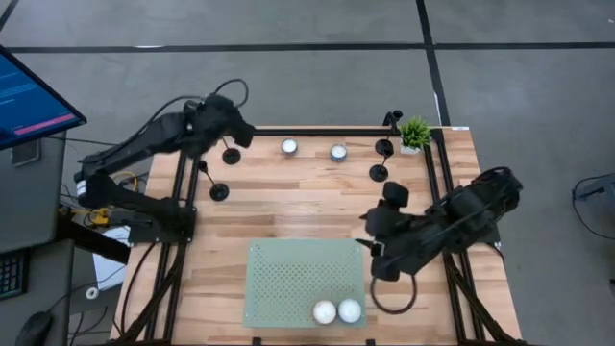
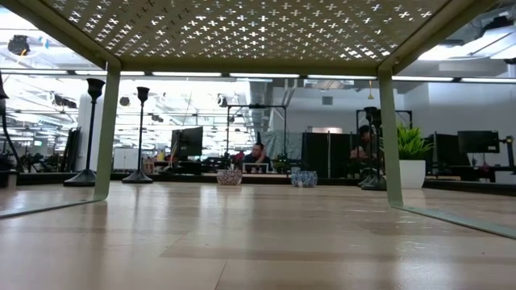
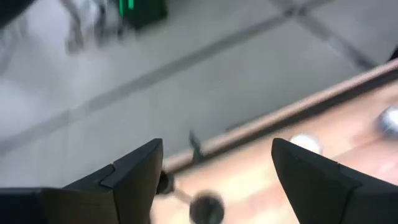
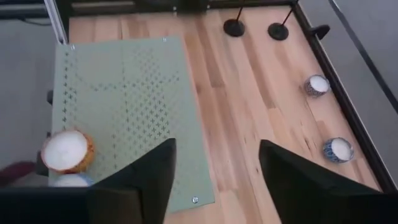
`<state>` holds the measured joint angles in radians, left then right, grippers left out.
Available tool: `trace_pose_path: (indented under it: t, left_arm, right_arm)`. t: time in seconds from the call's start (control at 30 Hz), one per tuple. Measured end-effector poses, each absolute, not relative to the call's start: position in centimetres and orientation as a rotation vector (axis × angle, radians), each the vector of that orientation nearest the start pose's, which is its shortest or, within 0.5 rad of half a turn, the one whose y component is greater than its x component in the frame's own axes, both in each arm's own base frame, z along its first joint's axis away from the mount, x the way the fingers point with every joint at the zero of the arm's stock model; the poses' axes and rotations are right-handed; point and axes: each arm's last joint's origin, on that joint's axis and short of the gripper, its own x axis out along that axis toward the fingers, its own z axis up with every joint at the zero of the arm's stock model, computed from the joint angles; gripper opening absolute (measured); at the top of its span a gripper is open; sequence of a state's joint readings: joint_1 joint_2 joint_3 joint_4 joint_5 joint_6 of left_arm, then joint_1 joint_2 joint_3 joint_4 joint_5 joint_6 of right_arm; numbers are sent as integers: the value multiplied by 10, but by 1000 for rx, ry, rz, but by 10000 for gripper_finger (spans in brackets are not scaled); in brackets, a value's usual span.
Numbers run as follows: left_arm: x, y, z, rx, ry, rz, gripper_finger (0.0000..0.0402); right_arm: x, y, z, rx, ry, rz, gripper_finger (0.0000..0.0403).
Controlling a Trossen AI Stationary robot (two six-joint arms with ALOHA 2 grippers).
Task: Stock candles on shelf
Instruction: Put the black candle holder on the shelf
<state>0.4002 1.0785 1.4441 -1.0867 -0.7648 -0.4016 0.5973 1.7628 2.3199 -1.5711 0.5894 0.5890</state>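
Two small white tealight candles [image 1: 336, 311] sat on the pale green perforated shelf [image 1: 288, 279]; two [image 1: 313, 150] awaited stocking at the wooden table's far edge. Right gripper [image 1: 382, 261] hovered beside the shelf, left gripper [image 1: 231, 135] near the far candles, both spread and empty.

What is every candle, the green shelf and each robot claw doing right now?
Two candles: sitting side by side on the shelf near its front edge, upright.
Two other candles: on the wooden table near the far edge, not stocked yet.
Shelf: standing on the table, mostly bare.
Left gripper: open, empty, near the table's far left corner.
Right gripper: open, empty, above the shelf's right edge.
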Motion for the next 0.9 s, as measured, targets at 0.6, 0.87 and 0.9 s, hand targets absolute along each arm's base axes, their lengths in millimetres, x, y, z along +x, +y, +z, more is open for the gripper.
trace_pose_path:
  t: [0.6,0.87,0.9]
  left_arm:
    - [114,108,421,-312,570,1308,315]
    - [88,74,416,-501,645,1147,312]
    - [84,69,415,-516,666,1134,312]
  right_arm:
    - [244,149,473,-27,752,-249,233]
    - [244,149,473,-21,753,-249,230]
    - [244,149,473,-21,753,-249,230]
